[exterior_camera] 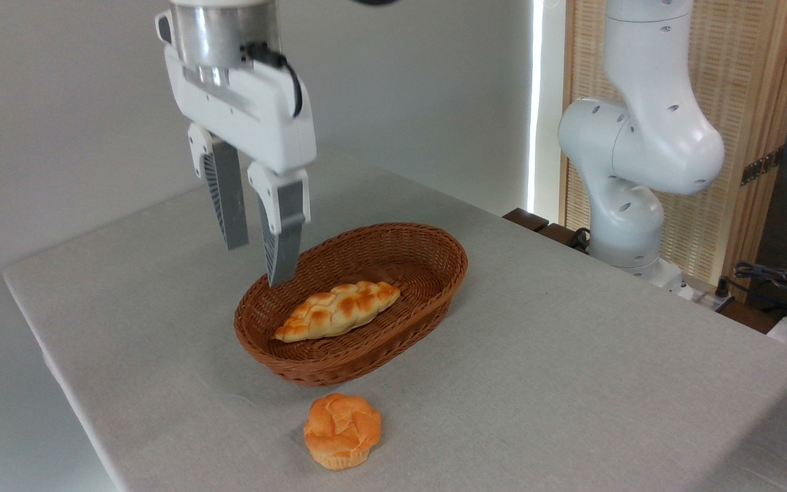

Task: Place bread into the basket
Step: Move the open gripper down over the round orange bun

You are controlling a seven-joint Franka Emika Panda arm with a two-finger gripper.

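Observation:
The bread [342,430], a small round orange-golden bun with a cracked top, sits on the table just in front of the basket [427,273]. That basket is oval, brown wicker and shallow. My gripper [257,263] hangs open above the basket's back left rim, fingers pointing down with nothing between them. It is well above and behind the bun.
A long braided golden loaf [337,309] lies inside the basket. The white arm base [632,171] stands at the table's right rear, with cables [776,280] beside it. The grey table's left edge [59,369] runs well to the left of the bun.

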